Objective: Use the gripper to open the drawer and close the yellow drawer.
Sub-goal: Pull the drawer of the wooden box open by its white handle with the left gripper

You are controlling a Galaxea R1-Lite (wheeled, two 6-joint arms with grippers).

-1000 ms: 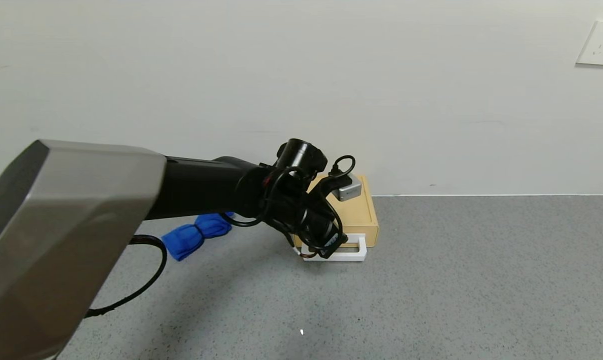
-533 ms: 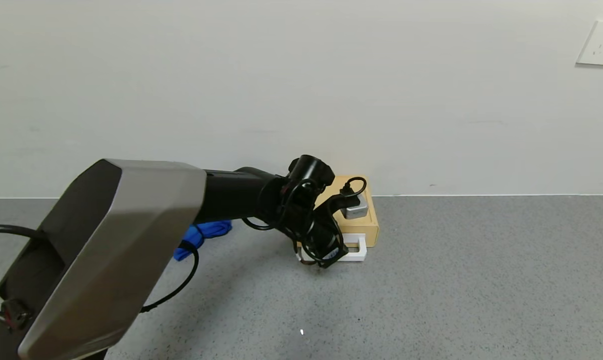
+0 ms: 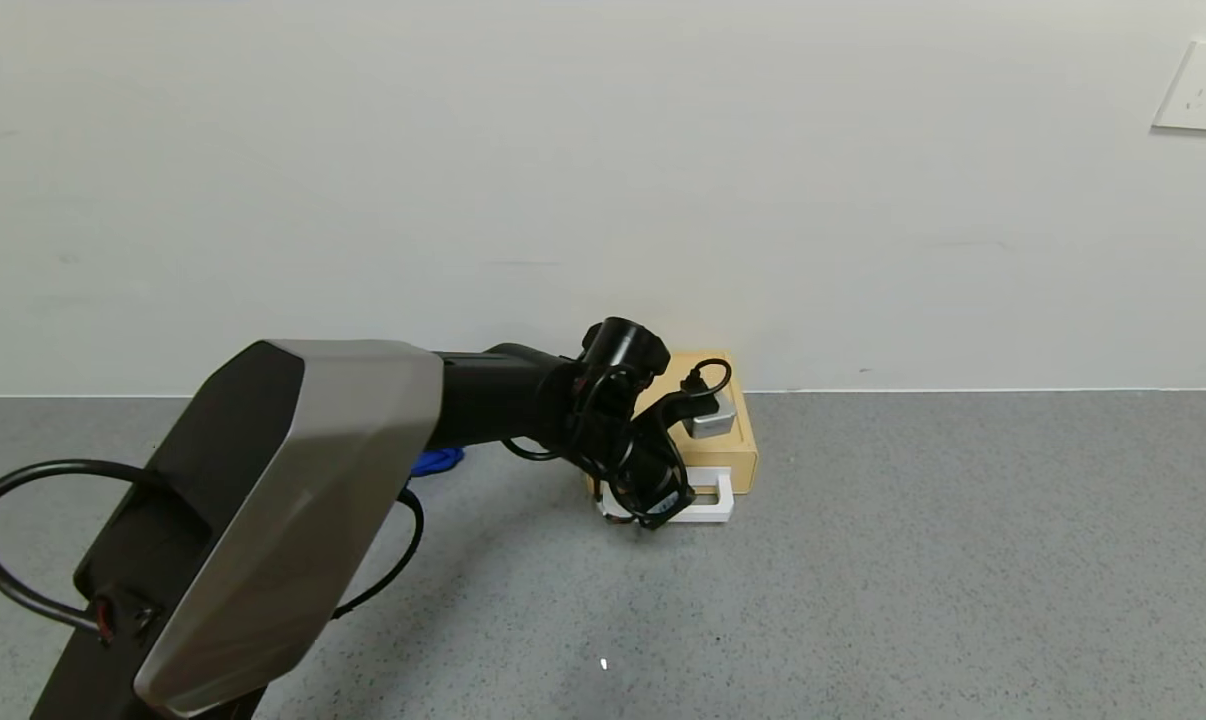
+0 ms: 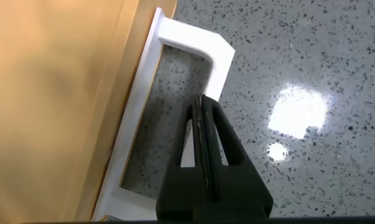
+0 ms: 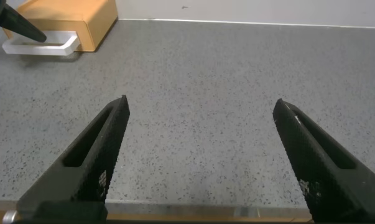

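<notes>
Pale-yellow drawer [image 3: 718, 440], white handle [image 3: 708, 500]

I see a blue cloth [image 3: 437, 461] just left of the drawer on the grey tabletop [image 3: 913, 560] — white wall outlet [image 3: 1199, 86] far right.

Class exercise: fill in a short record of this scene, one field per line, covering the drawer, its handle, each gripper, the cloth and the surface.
drawer: pale-yellow drawer shut, set against the wall
handle: white loop handle on the drawer's front
left gripper: left gripper shut, tips at the handle's outer bar; contact cannot be told
right gripper: right gripper open, holding nothing, far from the drawer
cloth: blue cloth on the robot's left of the drawer, mostly hidden by the left arm
surface: grey speckled tabletop
</notes>
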